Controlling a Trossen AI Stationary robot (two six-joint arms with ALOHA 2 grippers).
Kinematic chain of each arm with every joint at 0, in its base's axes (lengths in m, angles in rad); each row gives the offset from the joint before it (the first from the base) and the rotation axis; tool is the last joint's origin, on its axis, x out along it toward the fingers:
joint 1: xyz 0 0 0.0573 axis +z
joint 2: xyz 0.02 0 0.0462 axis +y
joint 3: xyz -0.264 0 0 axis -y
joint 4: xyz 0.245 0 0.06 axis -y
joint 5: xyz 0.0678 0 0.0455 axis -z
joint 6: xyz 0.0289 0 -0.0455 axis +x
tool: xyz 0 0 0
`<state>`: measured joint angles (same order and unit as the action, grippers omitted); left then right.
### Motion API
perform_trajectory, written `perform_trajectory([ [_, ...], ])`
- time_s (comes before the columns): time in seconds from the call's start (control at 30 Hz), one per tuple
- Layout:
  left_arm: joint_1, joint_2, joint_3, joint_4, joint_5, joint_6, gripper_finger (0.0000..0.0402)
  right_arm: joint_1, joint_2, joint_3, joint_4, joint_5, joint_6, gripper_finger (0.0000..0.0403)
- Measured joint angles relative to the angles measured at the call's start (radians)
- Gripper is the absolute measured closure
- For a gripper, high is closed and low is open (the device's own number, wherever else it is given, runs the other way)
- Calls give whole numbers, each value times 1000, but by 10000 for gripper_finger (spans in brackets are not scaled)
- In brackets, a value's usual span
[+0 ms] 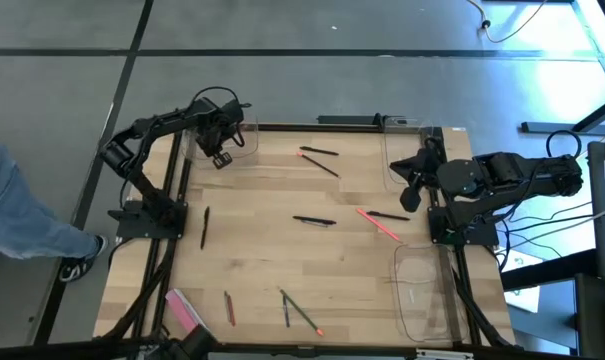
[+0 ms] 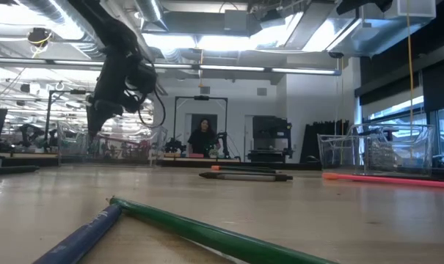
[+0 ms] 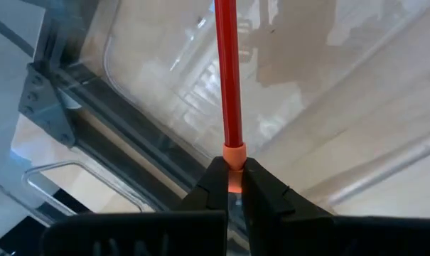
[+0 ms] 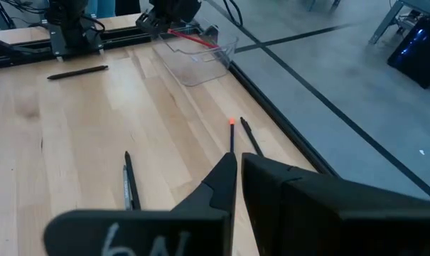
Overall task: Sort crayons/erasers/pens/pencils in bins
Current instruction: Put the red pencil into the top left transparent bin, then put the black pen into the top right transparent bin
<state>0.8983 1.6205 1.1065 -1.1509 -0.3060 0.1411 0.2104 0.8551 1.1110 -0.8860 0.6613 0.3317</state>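
Two end effectors show, and only the left one carries anything. The left end effector (image 3: pixel 232 186) has its fingers (image 3: pixel 213 186) pressed together on the orange end of a red pencil (image 3: pixel 229 71), which stands out straight from the tips over a clear bin (image 3: pixel 129 71) at the far left corner of the bench (image 1: pixel 262 250). In the high view this end effector (image 1: pixel 220 158) hangs just at the bin's (image 1: pixel 244 140) inner edge.

The right end effector (image 4: pixel 237 167) is held above the bench's right side, beside a second bin (image 1: pixel 402 155) at the far right corner; its fingers look nearly together with nothing between them, though the narrow gap is hard to judge. A third bin (image 1: pixel 422 295) lies at the near right.

On the bench, black pens (image 1: pixel 314 221) are scattered across the middle and far part, one alone near the left edge (image 1: pixel 204 227). A pink-red pencil (image 1: pixel 379 225) lies right of centre, touching or just beside a pen (image 1: pixel 390 215). Thin pencils (image 1: pixel 302 312) sit near the front edge, a dark red one (image 1: pixel 229 308) to their left, and a wide pink bar (image 1: pixel 182 312) lies at the near left corner
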Motion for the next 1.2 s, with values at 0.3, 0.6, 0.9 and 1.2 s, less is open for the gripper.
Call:
perform_trajectory([
  [0.3, 21, 19, 0, 30, 8, 22, 387, 0, 0, 0, 6, 0, 3, 376],
  [0.6, 21, 19, 0, 48, 9, 27, 328, 0, 0, 0, 6, -7, 0, 376],
  [0.9, 20, -13, 0, 39, 4, -9, 325, 0, 0, 0, 6, -8, 5, 376],
  [1.2, -82, -281, 0, 37, 7, -205, 326, -9, 0, 0, 34, 18, 9, 376],
])
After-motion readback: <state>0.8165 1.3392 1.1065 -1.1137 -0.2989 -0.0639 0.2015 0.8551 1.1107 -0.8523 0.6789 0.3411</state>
